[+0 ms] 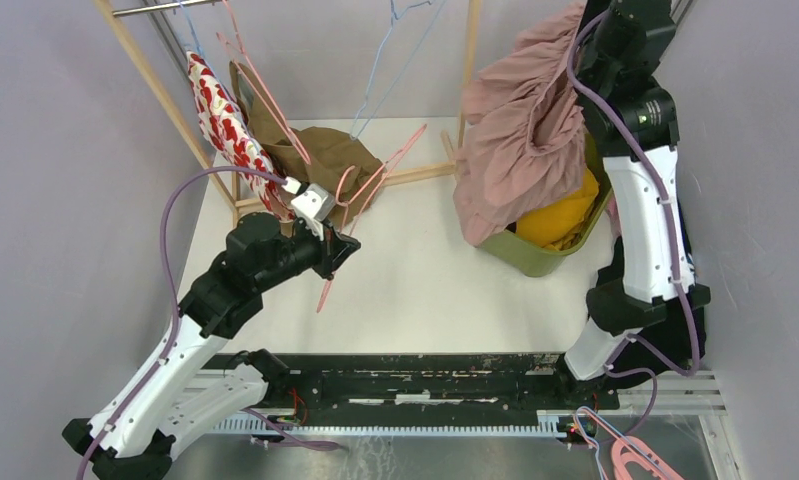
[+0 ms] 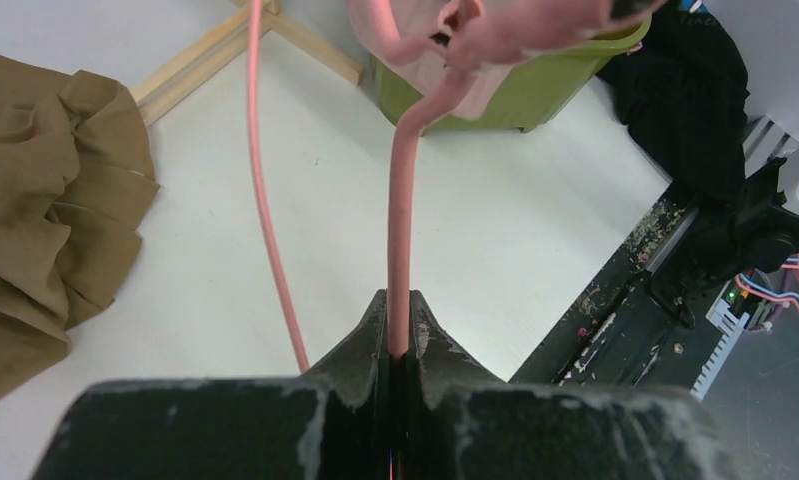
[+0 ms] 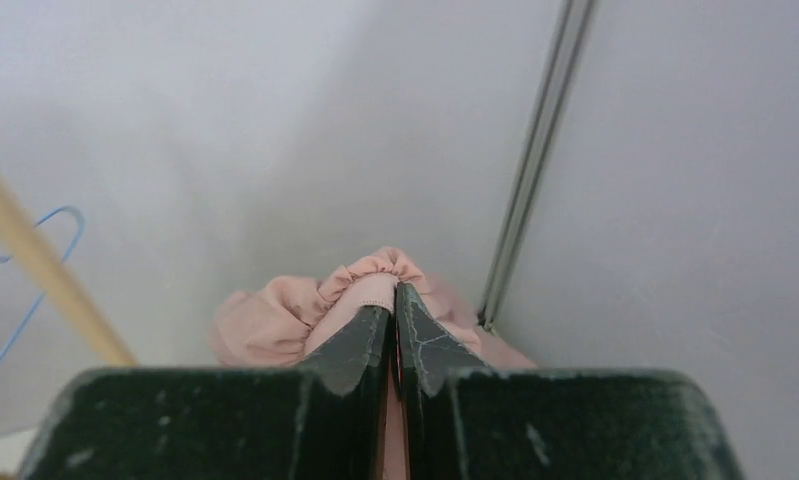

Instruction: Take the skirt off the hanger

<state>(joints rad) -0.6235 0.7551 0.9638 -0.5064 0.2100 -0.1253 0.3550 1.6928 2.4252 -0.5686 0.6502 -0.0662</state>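
Hanging bunched and pink, the skirt [image 1: 520,130] is pinched shut in the right hand [image 3: 393,290]. The left hand [image 2: 398,297] grips the hanger [image 2: 403,200].

The white table [image 1: 425,285] has a brown cloth [image 1: 323,155] lying on it at the back. A green bin [image 1: 527,258] stands on the right.

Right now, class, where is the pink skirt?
The pink skirt hangs at upper right in the top view, pinched in the right gripper, its hem draping over the green bin that holds yellow cloth.
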